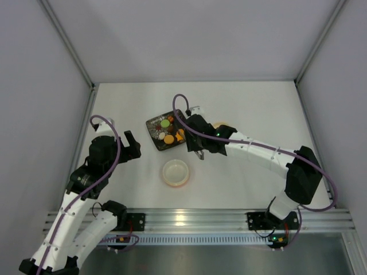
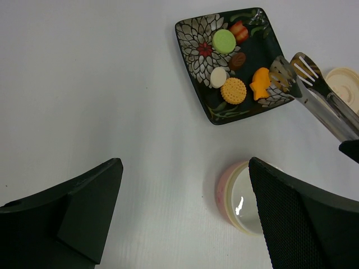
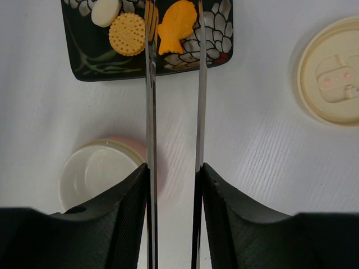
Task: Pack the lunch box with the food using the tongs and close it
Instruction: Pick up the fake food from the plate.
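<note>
Top view: my right arm reaches across the table and puts the right hand over the right side of the black floral plate. The food sits in a cluster on that plate. The lunch box stands open on the table nearer the arm bases, apart from the plate. Its lid peeks out from behind my right arm. The left hand hangs to the left of the plate, well apart from everything.

Left wrist view: the left hand's fingers are spread wide with nothing between them but bare table. Part of the lunch box shows beside the right finger, pink wall and pale inside. On the plate I count a green round, a red piece, a brown one, a white one, a round biscuit and an orange fish. The tongs come in from the right, their slotted tips over the plate's corner just beside the fish (touching or not, I cannot tell).

Right wrist view: the right hand's fingers are closed onto the tongs, one pad pressing each silvery arm, and the arms run nearly parallel. The fish shows between the two arms at the plate's edge. The lid lies flat on the table to the right, pink marks up, and the lunch box sits at lower left.
</note>
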You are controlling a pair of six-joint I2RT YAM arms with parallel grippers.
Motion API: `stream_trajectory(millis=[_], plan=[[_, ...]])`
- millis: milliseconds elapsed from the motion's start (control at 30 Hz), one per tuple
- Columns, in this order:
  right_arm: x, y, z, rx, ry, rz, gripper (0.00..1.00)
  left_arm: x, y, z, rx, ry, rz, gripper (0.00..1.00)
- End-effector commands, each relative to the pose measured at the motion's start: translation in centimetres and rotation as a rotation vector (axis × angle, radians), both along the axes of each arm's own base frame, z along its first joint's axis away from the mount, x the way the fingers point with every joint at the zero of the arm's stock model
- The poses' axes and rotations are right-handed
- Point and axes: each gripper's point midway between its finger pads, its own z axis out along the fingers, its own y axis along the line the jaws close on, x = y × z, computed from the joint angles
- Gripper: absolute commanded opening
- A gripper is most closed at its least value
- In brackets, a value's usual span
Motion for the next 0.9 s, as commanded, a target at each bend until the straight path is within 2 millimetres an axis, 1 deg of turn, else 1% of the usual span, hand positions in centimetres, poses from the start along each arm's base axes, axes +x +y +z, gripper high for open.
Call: stream_trajectory(millis=[0, 100, 400, 633, 867], plan=[[0.3, 1.7, 2.1, 0.049, -0.048, -0.008, 0.41, 0.2, 0.0, 0.2, -0.010, -0.016, 0.014, 0.99], [0.2, 2.0, 1.8, 0.042, -0.048, -0.008, 0.43, 0.2, 0.0, 0.2, -0.010, -0.016, 0.013, 0.99], [0.6, 2.5, 0.2, 0.011, -0.028, -0.015, 0.45, 0.2, 0.0, 0.3, -0.010, -0.021, 0.016, 0.99], [0.6, 3.1, -0.9, -0.001, -0.008, -0.007, 0.48, 0.1, -0.1, 0.2, -0.009, -0.017, 0.013, 0.99], [0.7, 3.3, -1.1, 0.000, -0.004, -0.004, 0.50, 0.1, -0.1, 0.2, -0.008, -0.018, 0.013, 0.99]])
